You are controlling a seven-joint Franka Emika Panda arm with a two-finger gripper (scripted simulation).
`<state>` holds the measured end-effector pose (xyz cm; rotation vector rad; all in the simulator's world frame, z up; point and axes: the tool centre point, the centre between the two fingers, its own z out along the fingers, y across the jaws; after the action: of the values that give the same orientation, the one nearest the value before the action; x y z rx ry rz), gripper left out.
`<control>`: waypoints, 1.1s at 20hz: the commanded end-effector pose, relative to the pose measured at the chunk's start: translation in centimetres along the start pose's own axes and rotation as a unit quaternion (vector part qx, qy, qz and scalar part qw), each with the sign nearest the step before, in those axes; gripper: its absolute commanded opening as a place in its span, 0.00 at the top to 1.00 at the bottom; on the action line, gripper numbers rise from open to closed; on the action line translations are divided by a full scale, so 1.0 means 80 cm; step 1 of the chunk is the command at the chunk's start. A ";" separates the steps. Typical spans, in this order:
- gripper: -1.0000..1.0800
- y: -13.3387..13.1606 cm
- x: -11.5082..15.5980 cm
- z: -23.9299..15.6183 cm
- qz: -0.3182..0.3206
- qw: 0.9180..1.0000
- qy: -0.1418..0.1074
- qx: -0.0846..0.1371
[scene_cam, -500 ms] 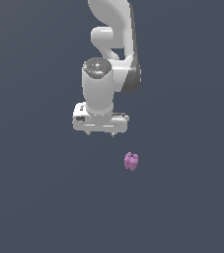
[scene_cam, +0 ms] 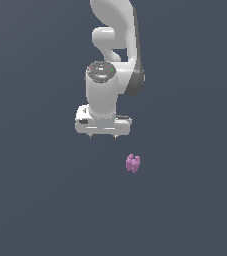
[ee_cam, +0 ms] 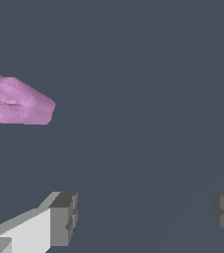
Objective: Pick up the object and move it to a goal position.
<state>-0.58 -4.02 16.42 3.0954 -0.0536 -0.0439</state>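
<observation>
The object point(scene_cam: 133, 163) is a tiny pink-purple lumpy piece lying on the dark grey floor, below and toward the exterior view's right of the gripper. The white gripper point(scene_cam: 103, 137) points downward with its two short fingertips spread apart and nothing between them. In the wrist view the object point(ee_cam: 18, 101) appears large and cut off by the picture's edge, well clear of the open gripper point(ee_cam: 145, 217). One grey fingertip pad point(ee_cam: 64, 218) shows fully; the other is partly cut off.
The white arm point(scene_cam: 112, 55) rises out of the exterior view above the gripper. Only the plain dark grey floor point(scene_cam: 35, 200) surrounds the object.
The gripper has shifted slightly toward the object and the exterior view's right, staying open. The object has not moved.
</observation>
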 end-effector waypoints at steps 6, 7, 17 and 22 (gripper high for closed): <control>0.04 -0.002 0.001 0.001 -0.006 1.000 -0.001 -0.001; 0.04 -0.003 0.002 0.001 -0.010 1.000 -0.001 -0.001; 0.04 -0.024 0.016 0.003 -0.095 0.995 0.000 -0.001; 0.04 -0.042 0.027 0.005 -0.167 0.986 0.001 -0.001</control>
<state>1.40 -1.21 15.85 3.0737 0.3932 -0.0514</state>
